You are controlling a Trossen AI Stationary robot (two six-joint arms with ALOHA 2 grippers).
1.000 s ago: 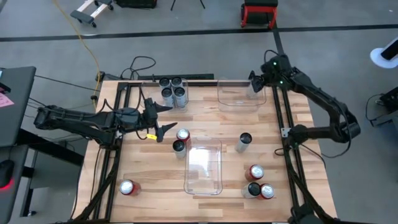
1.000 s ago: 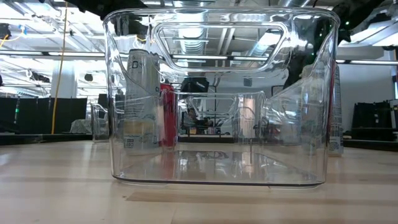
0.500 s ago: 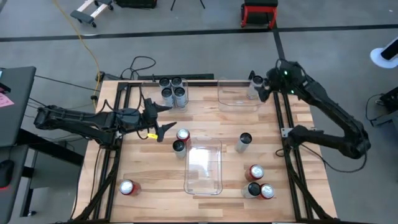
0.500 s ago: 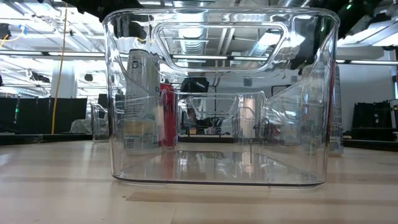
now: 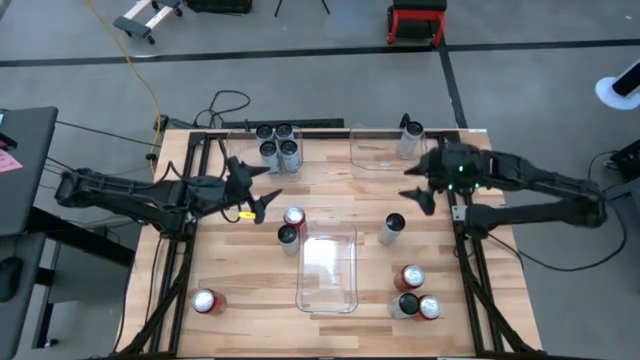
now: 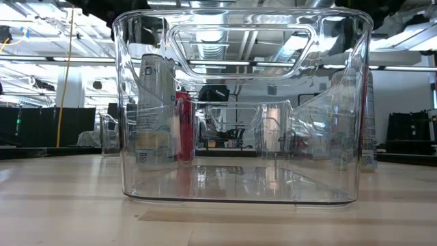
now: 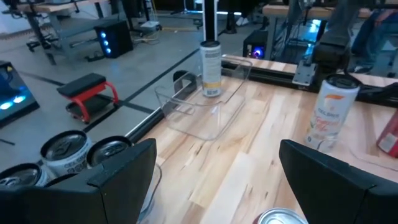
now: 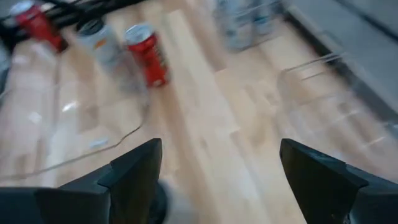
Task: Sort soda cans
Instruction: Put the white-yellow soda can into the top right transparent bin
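Observation:
Soda cans stand upright on the wooden table. Several dark-topped cans (image 5: 278,143) cluster in a clear bin at the far left. One silver can (image 5: 410,135) stands in the far right bin (image 5: 378,160). A red can (image 5: 294,216) and a dark can (image 5: 288,236) stand beside the middle bin (image 5: 328,272). A silver can (image 5: 392,228) stands right of it. My left gripper (image 5: 266,190) hovers open beyond the red can. My right gripper (image 5: 417,190) hovers open between the far right bin and the silver can, holding nothing.
Two red cans (image 5: 409,277) (image 5: 430,307) and a dark can (image 5: 407,303) stand at the near right. A red can (image 5: 205,301) stands at the near left. Black frame rails (image 5: 462,250) run along both table sides. Bare wood lies between the far bins.
My right gripper has drawn back from the silver can in the far right bin and swung toward the table's near edge, rising and turning as it went. The can stays upright in the bin. The gripper stays open.

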